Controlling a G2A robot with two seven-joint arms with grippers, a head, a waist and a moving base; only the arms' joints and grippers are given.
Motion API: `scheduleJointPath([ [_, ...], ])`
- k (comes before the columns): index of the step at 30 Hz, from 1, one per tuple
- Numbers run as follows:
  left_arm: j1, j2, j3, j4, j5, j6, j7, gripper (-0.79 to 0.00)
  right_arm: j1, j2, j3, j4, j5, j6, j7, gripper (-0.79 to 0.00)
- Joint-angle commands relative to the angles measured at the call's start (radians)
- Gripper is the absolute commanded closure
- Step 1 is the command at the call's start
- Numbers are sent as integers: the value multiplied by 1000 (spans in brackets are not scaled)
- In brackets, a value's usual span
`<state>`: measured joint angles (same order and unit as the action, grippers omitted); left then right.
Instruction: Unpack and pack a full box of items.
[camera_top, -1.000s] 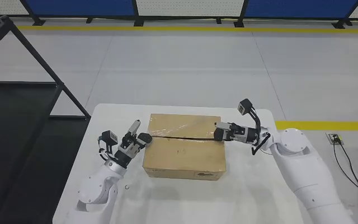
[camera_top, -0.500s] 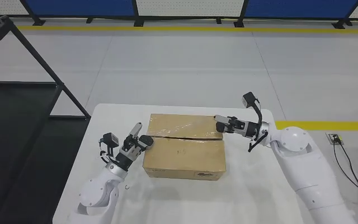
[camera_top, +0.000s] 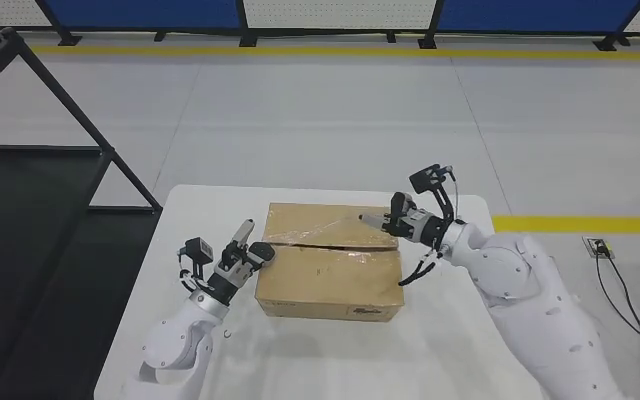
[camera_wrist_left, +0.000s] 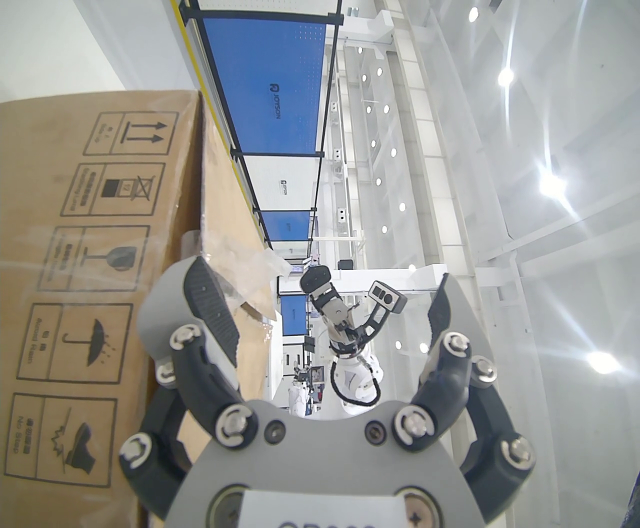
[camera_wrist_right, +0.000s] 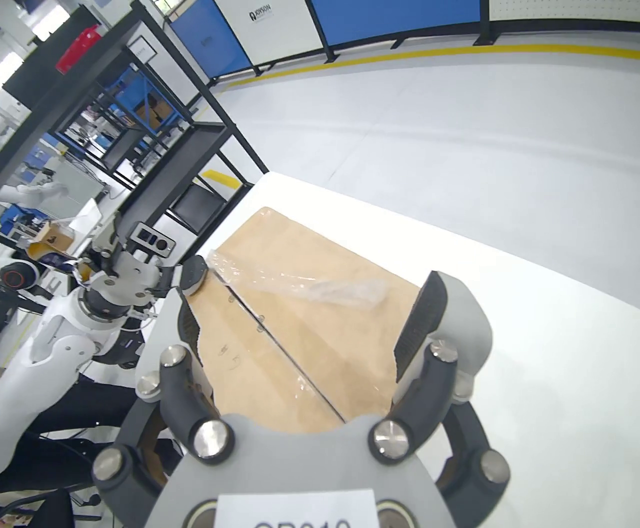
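Note:
A brown cardboard box (camera_top: 330, 265) lies in the middle of the white table (camera_top: 205, 215), flaps closed along a dark seam. A crumpled strip of clear tape (camera_wrist_right: 305, 288) lies loose across the box top (camera_wrist_right: 305, 345), one end near the left end of the seam. My left gripper (camera_top: 254, 250) is open at the box's left end, one finger against the upper edge by the tape (camera_wrist_left: 240, 262); the printed side of the box (camera_wrist_left: 95, 250) is beside it. My right gripper (camera_top: 378, 219) hovers open over the box's far right corner, empty (camera_wrist_right: 305, 325).
A black metal rack (camera_top: 70, 170) stands off the table's left side. Bare table lies in front of the box and to its right (camera_top: 450, 330). The floor beyond the far edge has a yellow line (camera_top: 300, 50) and blue panels.
My right gripper has left the right end of the seam, risen and turned over the box's far right corner. The left gripper has barely shifted.

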<state>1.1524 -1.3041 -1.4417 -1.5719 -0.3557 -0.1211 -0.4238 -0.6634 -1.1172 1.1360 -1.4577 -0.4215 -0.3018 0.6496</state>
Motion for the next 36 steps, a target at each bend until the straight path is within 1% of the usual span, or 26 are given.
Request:
scheduleJointPath([
  [1, 0, 0, 1, 1, -2, -2, 0, -785, 0, 0, 0, 0, 23, -2, 2, -785],
  [3, -1, 0, 2, 2, -5, -3, -2, -785, -5, 0, 2, 5, 15, 11, -5, -785],
  [4, -2, 1, 3, 2, -6, -3, -2, -785, -4, 2, 3, 2, -55, 62, -30, -785],
  [5, -3, 1, 4, 3, -7, -4, -3, -785, -10, 0, -14, -31, -121, 94, -57, -785],
  [6, -4, 1, 4, 4, -8, -4, -3, -785, -19, -2, -32, -63, -149, 94, -73, -785],
  [8, -5, 1, 6, 5, -8, -3, -5, -785, -20, -4, -55, -106, -291, 170, -114, -785],
  [10, -7, 1, 7, 7, -9, -2, -6, -785, -22, -8, -95, -159, -404, 206, -140, -785],
  [13, -9, 2, 9, 9, -10, 0, -8, -785, -9, -18, -164, -203, -593, 284, -155, -785],
  [16, -11, 2, 9, 11, -11, 0, -8, -785, 27, -34, -238, -201, -734, 330, -123, -785],
  [19, -12, 3, 10, 12, -12, -2, -10, -785, 77, -55, -290, -172, -790, 364, -90, -785],
  [22, -13, 4, 10, 13, -15, -1, -11, -785, 117, -75, -324, -142, -813, 385, -71, -785],
  [28, -13, 5, 11, 14, -19, -2, -14, -785, 162, -107, -343, -86, -791, 419, -47, -785],
  [32, -13, 6, 12, 15, -18, -3, -16, -785, 214, -130, -378, -25, -834, 435, 24, -785],
  [33, -13, 6, 13, 15, -18, -3, -15, -785, 230, -138, -393, -5, -844, 434, 49, -785],
  [36, -13, 6, 15, 13, -19, -4, -15, -785, 279, -159, -429, 62, -851, 386, 104, -785],
])
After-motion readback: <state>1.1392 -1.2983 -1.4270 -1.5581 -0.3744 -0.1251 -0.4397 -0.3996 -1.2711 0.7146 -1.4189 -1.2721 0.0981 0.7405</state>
